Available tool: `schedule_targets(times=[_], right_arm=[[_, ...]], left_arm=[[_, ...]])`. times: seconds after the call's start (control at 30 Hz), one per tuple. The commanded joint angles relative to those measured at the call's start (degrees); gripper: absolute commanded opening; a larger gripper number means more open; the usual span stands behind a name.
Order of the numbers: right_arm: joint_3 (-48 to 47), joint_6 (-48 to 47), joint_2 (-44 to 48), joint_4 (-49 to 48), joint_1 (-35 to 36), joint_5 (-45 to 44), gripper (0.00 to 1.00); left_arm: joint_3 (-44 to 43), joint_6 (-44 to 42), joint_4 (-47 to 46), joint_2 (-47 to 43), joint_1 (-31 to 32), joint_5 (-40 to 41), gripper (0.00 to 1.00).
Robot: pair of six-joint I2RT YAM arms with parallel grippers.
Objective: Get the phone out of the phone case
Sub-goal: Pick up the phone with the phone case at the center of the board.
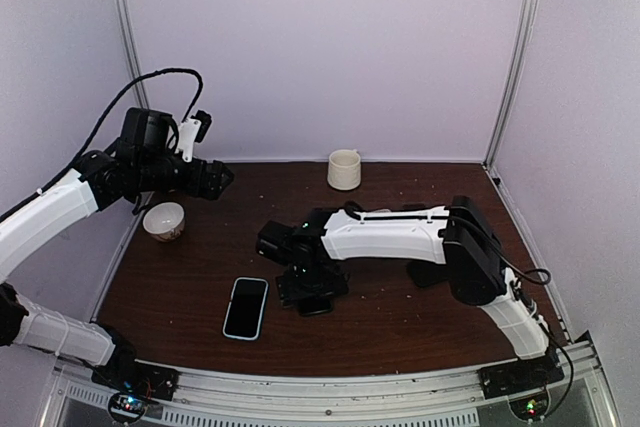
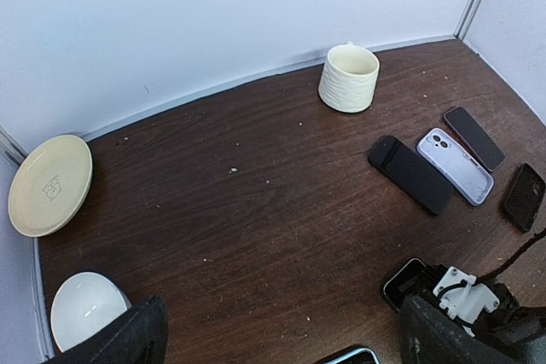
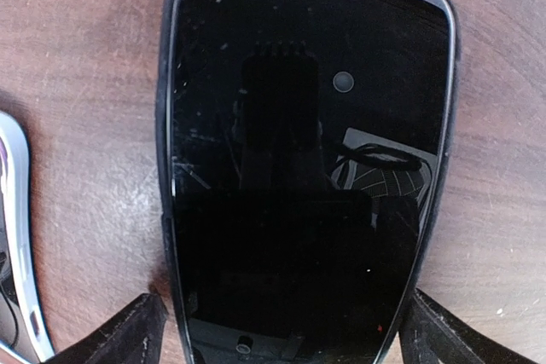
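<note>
From above, we see the left arm (image 1: pixel 60 202) raised by the left wall near a bowl (image 1: pixel 164 220). The right arm (image 1: pixel 385 232) stretches low across the tabletop (image 1: pixel 400 317), and its jaws are down just right of a light-edged handset (image 1: pixel 246 307).

The left wrist view shows the left jaws wide apart, holding nothing.

In the right wrist view the right jaws stand apart. One finger (image 3: pixel 119 334) sits on either side of the phone (image 3: pixel 307 125), which lies screen up on the tabletop in its black phone case (image 3: pixel 165 125).

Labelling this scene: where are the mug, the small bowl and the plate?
mug (image 2: pixel 345 91): left wrist view, ribbed side wall.
small bowl (image 1: pixel 164 217): top external view, inner hollow.
plate (image 2: pixel 49 185): left wrist view, its centre.
</note>
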State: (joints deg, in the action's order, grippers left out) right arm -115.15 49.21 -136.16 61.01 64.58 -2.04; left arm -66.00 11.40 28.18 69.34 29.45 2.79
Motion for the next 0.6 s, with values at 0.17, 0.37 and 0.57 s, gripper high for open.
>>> schedule_targets(times=[0.17,0.37,0.57], right_arm=[[1.56,1.88,-3.18,6.05,0.99,-8.88,0.84],[8.09,-1.82,2.04,-2.37,0.91,-8.45,0.77],[17.46,-10.01,12.65,-13.83,0.93,-12.36,0.75]], left_arm=[[0.33,-0.72,-0.95,0.05,-0.45,-0.93,0.98],[0.69,-1.06,-1.06,-0.03,-0.45,1.35,0.98],[1.11,-0.57,-1.59,0.09,-0.45,0.41,0.98]])
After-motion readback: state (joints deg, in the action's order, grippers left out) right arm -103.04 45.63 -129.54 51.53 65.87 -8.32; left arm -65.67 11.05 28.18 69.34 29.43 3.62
